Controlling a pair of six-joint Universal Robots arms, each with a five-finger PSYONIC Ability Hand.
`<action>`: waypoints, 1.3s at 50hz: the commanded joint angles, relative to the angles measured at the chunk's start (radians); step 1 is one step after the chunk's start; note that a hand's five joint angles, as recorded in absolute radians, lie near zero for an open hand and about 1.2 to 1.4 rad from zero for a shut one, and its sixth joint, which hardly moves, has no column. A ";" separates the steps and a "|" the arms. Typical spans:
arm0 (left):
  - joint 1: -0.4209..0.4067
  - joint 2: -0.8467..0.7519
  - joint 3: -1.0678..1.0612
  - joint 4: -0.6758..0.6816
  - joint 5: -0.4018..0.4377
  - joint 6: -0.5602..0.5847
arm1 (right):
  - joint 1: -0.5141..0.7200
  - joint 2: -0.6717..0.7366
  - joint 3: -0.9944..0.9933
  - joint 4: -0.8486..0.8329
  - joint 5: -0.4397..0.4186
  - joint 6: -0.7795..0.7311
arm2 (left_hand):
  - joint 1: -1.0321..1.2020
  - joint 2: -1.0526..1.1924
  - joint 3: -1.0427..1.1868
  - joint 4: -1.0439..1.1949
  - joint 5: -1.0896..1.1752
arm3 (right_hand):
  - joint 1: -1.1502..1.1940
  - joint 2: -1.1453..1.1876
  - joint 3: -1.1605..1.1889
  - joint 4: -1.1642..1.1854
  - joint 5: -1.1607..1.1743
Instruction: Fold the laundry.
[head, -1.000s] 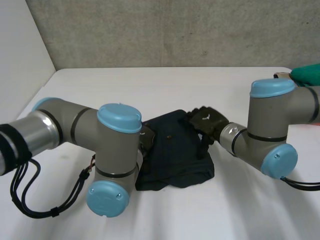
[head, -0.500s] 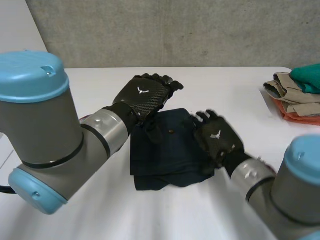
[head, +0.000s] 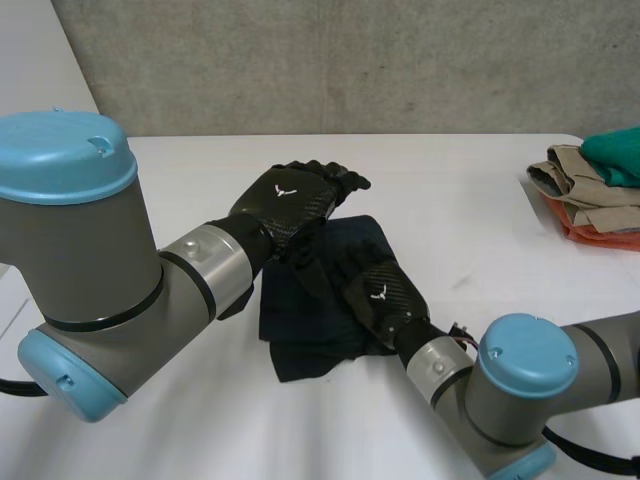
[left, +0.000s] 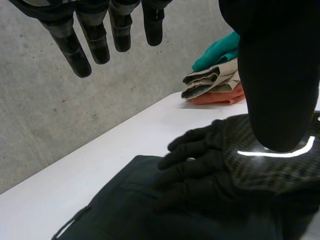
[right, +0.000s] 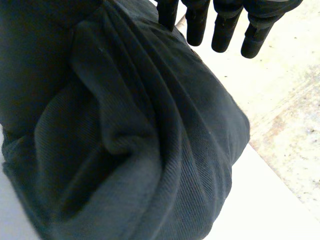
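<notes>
1. The dark garment (head: 300, 340) lies in the middle of the white table (head: 480, 180), gathered into a compact, roughly square bundle with rumpled edges.
2. The right hand (head: 378, 295) is moving in over the garment's right half, fingers straight and close together, gripping nothing.
3. The left hand (head: 290, 195) hovers above the garment's far-left part, fingers straight, slightly spread and empty.
4. A pile of folded clothes (head: 590, 190) sits at the far right edge, well apart from the garment.
5. The step in hand looks like picking up the folded bundle with the right hand.
6. The next move probably calls for the right hand to lift the bundle and carry it off toward the far right, while the left hand stays raised and empty.
</notes>
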 joint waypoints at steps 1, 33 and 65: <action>0.000 0.000 -0.002 0.000 0.001 0.000 | -0.001 0.039 -0.090 0.014 0.004 0.002 | 0.030 0.016 0.003 0.014 -0.007 | 0.095 0.092 0.081 0.080 0.073; -0.010 0.152 0.001 0.028 0.017 0.006 | -0.139 -0.006 -0.463 0.123 -0.016 0.043 | 0.013 -0.002 -0.015 -0.003 -0.025 | 1.198 1.195 1.183 1.183 1.176; -0.073 0.180 -0.002 0.065 0.098 0.003 | -0.891 0.117 -0.851 0.041 -0.341 0.493 | 0.010 -0.005 -0.018 -0.006 -0.028 | 1.198 1.195 1.183 1.183 1.176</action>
